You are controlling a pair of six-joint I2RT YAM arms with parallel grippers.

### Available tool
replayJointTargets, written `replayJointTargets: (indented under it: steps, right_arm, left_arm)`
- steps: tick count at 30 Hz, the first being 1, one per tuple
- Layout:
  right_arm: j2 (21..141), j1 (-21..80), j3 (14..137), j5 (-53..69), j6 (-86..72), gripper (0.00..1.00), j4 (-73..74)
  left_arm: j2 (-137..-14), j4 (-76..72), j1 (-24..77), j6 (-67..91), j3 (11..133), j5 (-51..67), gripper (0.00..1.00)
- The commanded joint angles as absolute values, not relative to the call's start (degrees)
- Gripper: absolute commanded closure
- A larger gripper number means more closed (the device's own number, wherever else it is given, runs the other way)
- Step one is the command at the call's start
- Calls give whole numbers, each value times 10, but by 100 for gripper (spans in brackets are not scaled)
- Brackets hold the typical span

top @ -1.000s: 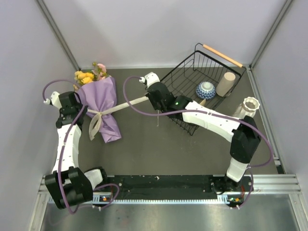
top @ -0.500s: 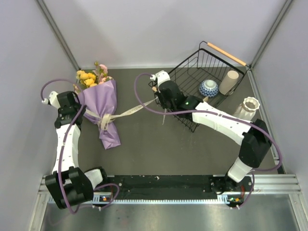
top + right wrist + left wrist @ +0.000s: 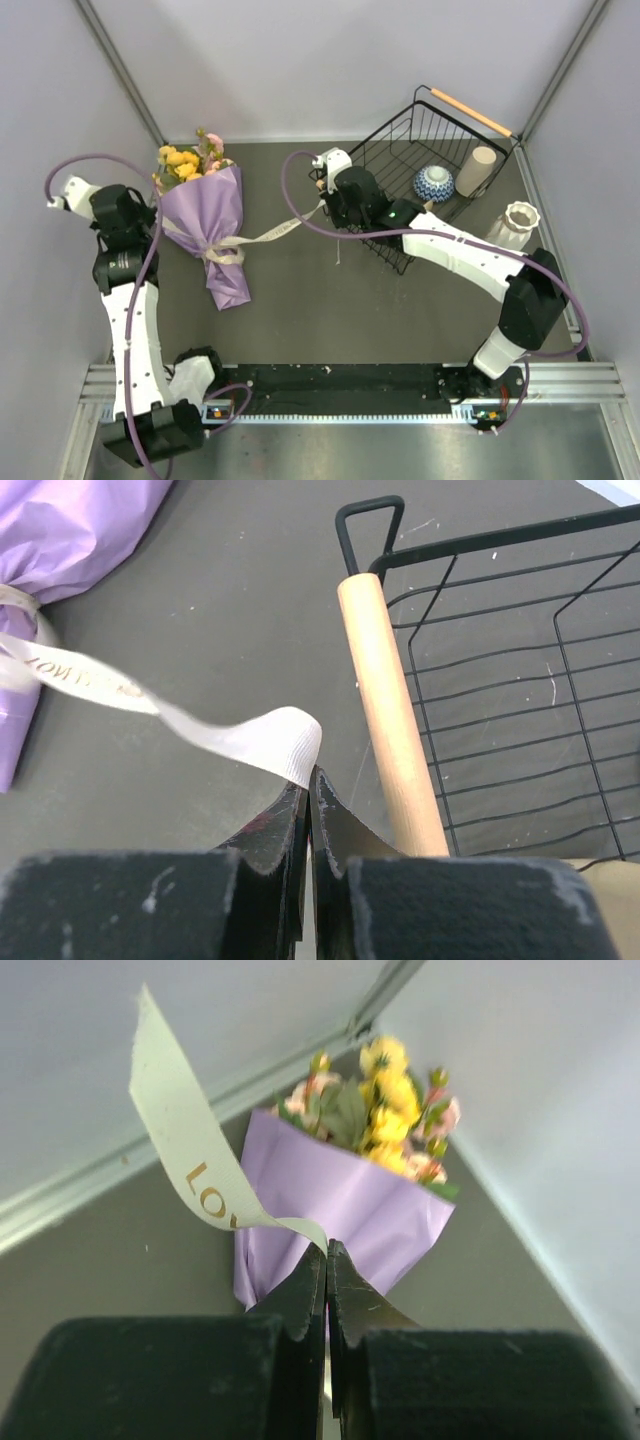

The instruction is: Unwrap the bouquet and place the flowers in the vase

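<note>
The bouquet (image 3: 212,215) lies at the left of the table, its lilac paper cone pointing toward me and its yellow and pink flowers (image 3: 183,160) at the far end. A cream ribbon (image 3: 270,232) runs from the knot on the cone to my right gripper (image 3: 324,206), which is shut on that ribbon end (image 3: 250,738). My left gripper (image 3: 151,222) sits just left of the bouquet (image 3: 330,1200); it is shut on the ribbon's other end (image 3: 180,1150), which curls up and to the left. The white ribbed vase (image 3: 518,222) stands at the far right, away from both grippers.
A black wire basket (image 3: 398,150) with a wooden handle (image 3: 390,710) sits right beside my right gripper. It holds a blue-and-white bowl (image 3: 433,184) and a cream cylinder cup (image 3: 474,170). Grey walls close in the table on three sides.
My right gripper has drawn the ribbon slightly to the right, toward the basket. The left arm has swung left with the other end. The bow's loops have come undone and the bouquet has shifted.
</note>
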State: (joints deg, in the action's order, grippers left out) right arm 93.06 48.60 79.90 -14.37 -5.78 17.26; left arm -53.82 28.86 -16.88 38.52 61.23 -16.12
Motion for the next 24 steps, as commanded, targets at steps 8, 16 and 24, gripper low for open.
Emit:
replayJointTargets:
  steps: [8, 16, 24]
  right_arm:
    - [918, 490, 795, -106, -65, 100, 133]
    - [904, 504, 795, -102, -57, 100, 125]
    - [906, 520, 793, -76, -57, 100, 116]
  left_arm:
    - [-501, 317, -171, 362, 778, -258, 100]
    - [-473, 330, -171, 338, 778, -301, 100]
    - [-418, 252, -131, 205, 628, -538, 59]
